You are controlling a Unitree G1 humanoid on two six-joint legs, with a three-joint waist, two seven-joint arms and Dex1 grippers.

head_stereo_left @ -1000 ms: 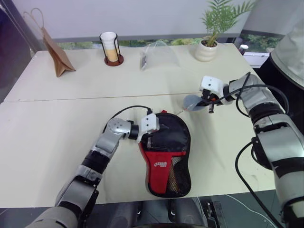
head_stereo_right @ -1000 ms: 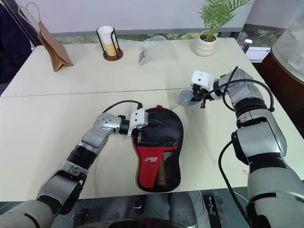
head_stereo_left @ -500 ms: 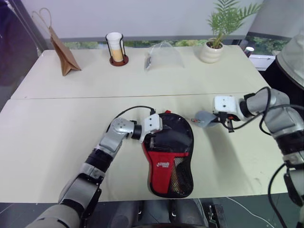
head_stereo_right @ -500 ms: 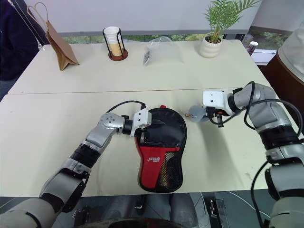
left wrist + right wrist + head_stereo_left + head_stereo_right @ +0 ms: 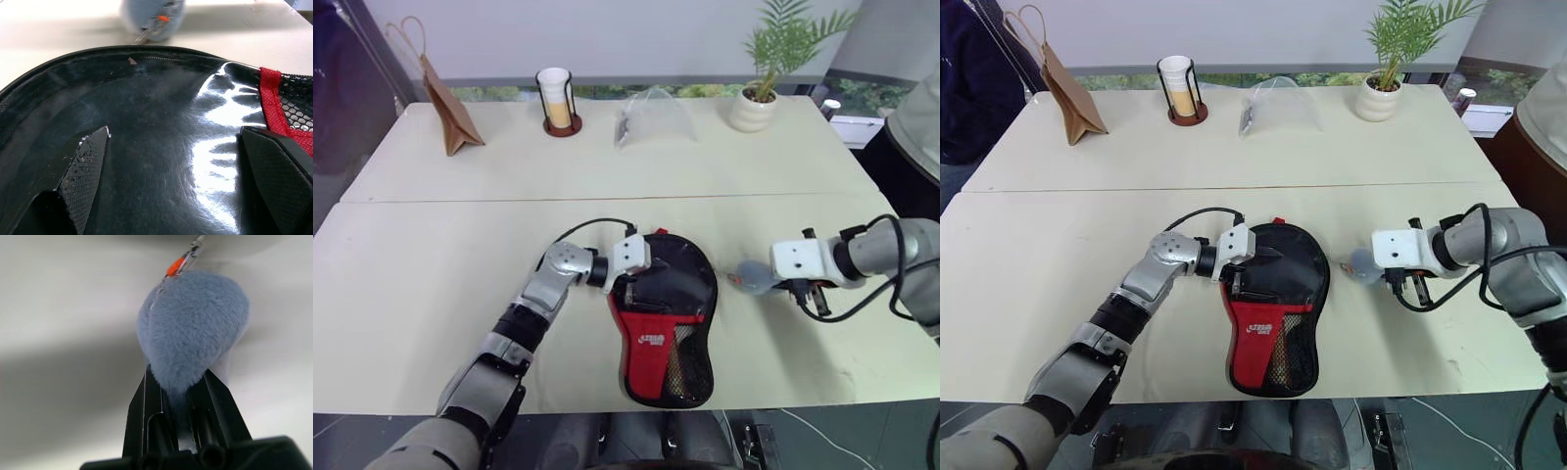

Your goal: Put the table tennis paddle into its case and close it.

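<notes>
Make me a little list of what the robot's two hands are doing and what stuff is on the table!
left hand: open, fingers spread over the black top of the case
case: black and red, lying flat on the near table
right hand: shut on a fluffy grey pompom
grey pompom: pinched at its edge, an orange clip on it
far table: paper bag, cup in a holder, clear plastic bag, potted plant
paddle: cannot tell where it is

One case [image 5: 666,323], one grey pompom [image 5: 752,277], one paper bag [image 5: 445,108], one cup [image 5: 554,93], one plastic bag [image 5: 651,113] and one potted plant [image 5: 759,93] are counted.
</notes>
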